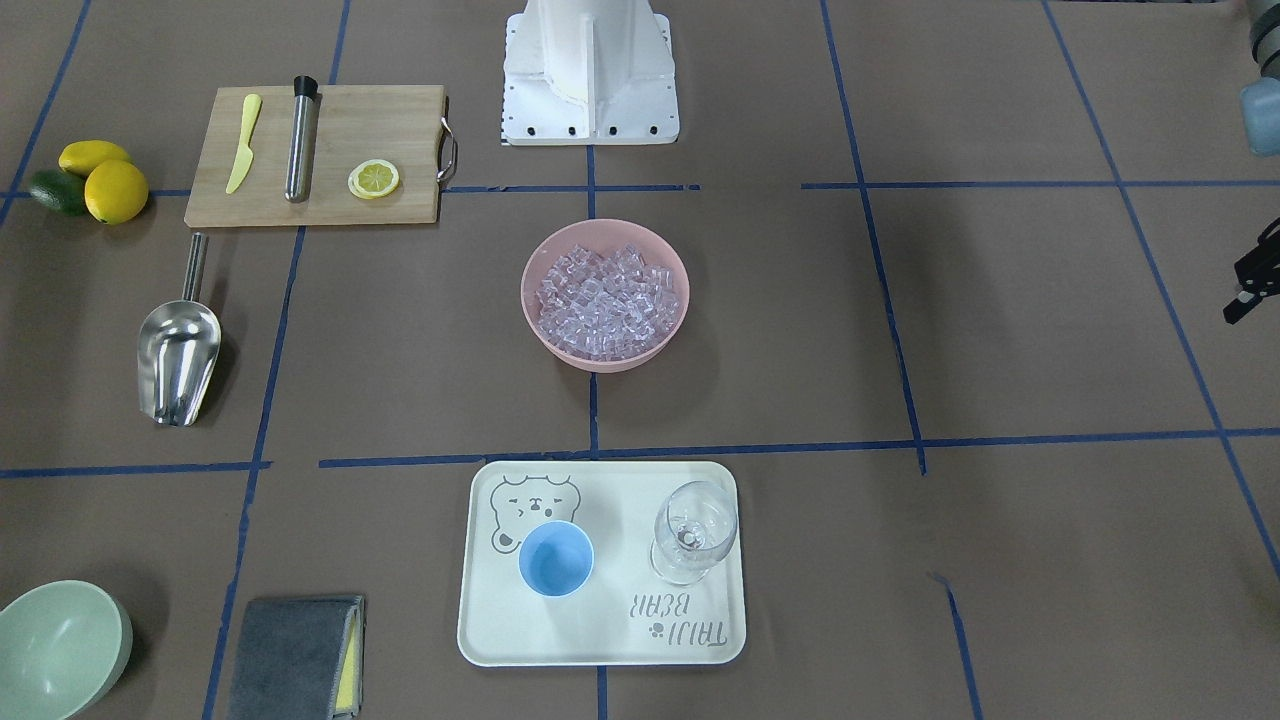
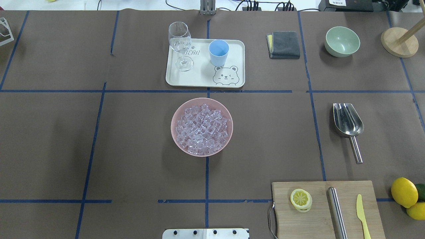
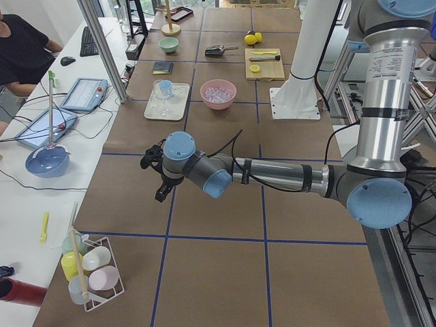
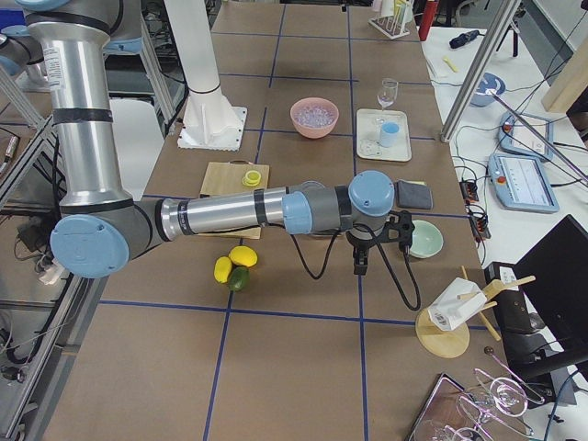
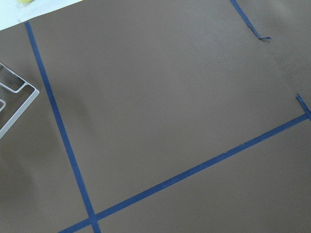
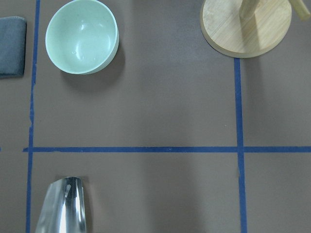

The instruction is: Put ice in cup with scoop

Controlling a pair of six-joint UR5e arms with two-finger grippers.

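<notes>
The ice [image 2: 201,127] is a heap of clear cubes in a pink bowl [image 2: 175,116] at the table's middle. Beyond it, the light-blue cup [image 2: 218,53] stands upright on a cream tray [image 2: 232,49]. The steel scoop [image 2: 347,121] lies flat on the table's right side, handle toward the robot; its mouth [image 6: 65,206] shows in the right wrist view. My right gripper [image 4: 377,248] hangs above the table near the scoop, touching nothing. My left gripper [image 3: 153,178] hovers over bare table far to the left. Both are open.
A wine glass [image 2: 181,43] shares the tray. A green bowl [image 2: 342,41], a grey cloth [image 2: 285,44] and a wooden stand [image 2: 399,42] sit at the far right. A cutting board [image 2: 318,215] with lemon slice, steel cylinder and knife lies near the robot, lemons [image 2: 404,192] beside it.
</notes>
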